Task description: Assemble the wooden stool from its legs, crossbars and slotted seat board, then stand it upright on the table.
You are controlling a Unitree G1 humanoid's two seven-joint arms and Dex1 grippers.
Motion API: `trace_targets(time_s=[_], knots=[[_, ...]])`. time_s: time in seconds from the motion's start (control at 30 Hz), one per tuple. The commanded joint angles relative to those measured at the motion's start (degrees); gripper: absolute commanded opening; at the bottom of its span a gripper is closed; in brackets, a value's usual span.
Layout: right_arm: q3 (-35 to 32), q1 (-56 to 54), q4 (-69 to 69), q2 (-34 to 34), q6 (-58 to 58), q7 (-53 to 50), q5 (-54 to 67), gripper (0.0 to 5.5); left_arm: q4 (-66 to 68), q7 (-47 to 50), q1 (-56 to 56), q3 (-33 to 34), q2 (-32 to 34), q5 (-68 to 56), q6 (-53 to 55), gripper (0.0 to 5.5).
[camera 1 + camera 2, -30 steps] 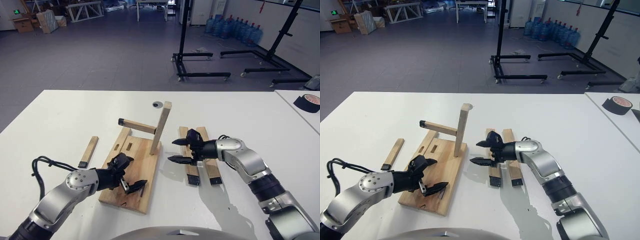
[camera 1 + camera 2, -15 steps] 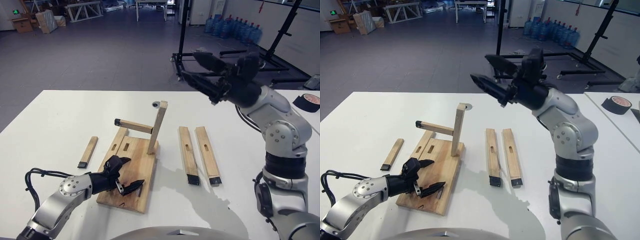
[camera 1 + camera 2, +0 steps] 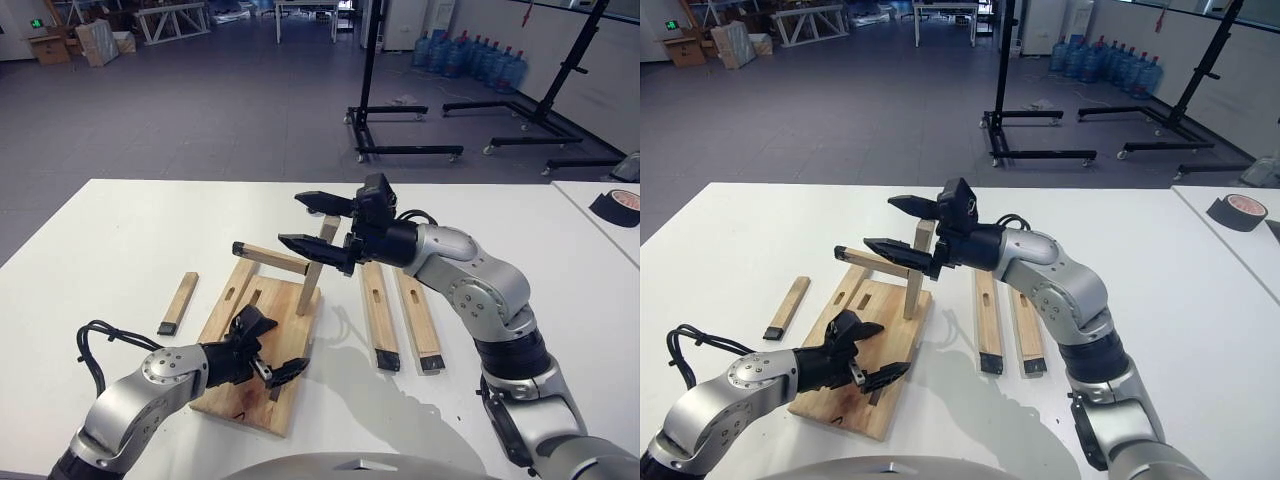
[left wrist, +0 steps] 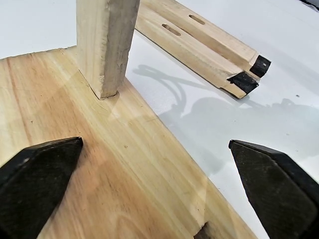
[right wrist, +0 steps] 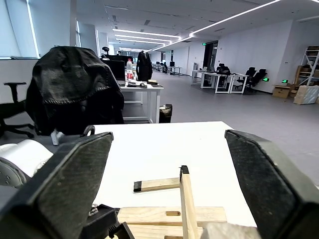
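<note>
The slotted seat board (image 3: 252, 372) lies flat on the white table. One leg (image 3: 314, 268) stands upright in it, with a crossbar (image 3: 268, 255) sticking out to the left from about its middle. My right gripper (image 3: 295, 218) is open at the top of that leg, one finger above the crossbar and one in front of it. My left gripper (image 3: 272, 346) hovers open over the board's near end, and the left wrist view has the leg's foot (image 4: 107, 45) just ahead of it. Two more legs (image 3: 378, 312) lie side by side to the right of the board.
A short wooden piece (image 3: 178, 301) lies left of the board, and another slotted leg (image 3: 231, 288) rests along the board's left edge. A black tape roll (image 3: 614, 205) sits on the neighbouring table at far right. Bare tabletop (image 3: 120, 230) spreads to the left and back.
My right gripper rose from beside the two lying legs, swung high, then came down to the upright leg's top. The left gripper stayed open over the board's near end.
</note>
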Motion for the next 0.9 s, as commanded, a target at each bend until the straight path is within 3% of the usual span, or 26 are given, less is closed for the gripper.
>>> trace_targets(time_s=[0.03, 0.3, 0.43, 0.63, 0.73, 0.9], knots=[[1.1, 3.2, 2.2, -0.9, 3.4, -0.6, -1.7, 4.1, 5.2, -1.4, 2.8, -0.8, 0.9, 1.5, 1.7, 5.4], [-14.5, -1.9, -7.2, 1.5, 3.1, -7.2, 10.6, 4.1, -4.8, -0.2, 5.8, 2.8, -2.4, -3.7, 1.0, 5.4], [-20.2, 1.1, -8.1, 2.3, 3.9, -13.0, 15.2, 4.1, -5.5, -0.9, 3.0, 8.8, -3.3, -9.6, 1.9, 5.4], [-32.3, 20.1, -12.7, 2.7, 4.6, -23.1, 24.5, 4.1, -2.2, -12.3, 7.7, 22.4, 5.2, -10.7, -4.0, 5.4], [-32.4, 30.7, -14.0, 3.5, 3.6, -24.8, 22.0, 4.1, 0.2, -22.4, 17.5, 27.1, 13.1, -4.2, -11.2, 5.4], [-31.2, 38.5, -11.9, 5.2, 0.8, -24.6, 17.7, 4.1, 4.2, -31.8, 26.6, 31.6, 16.8, 0.7, -18.4, 5.4]])
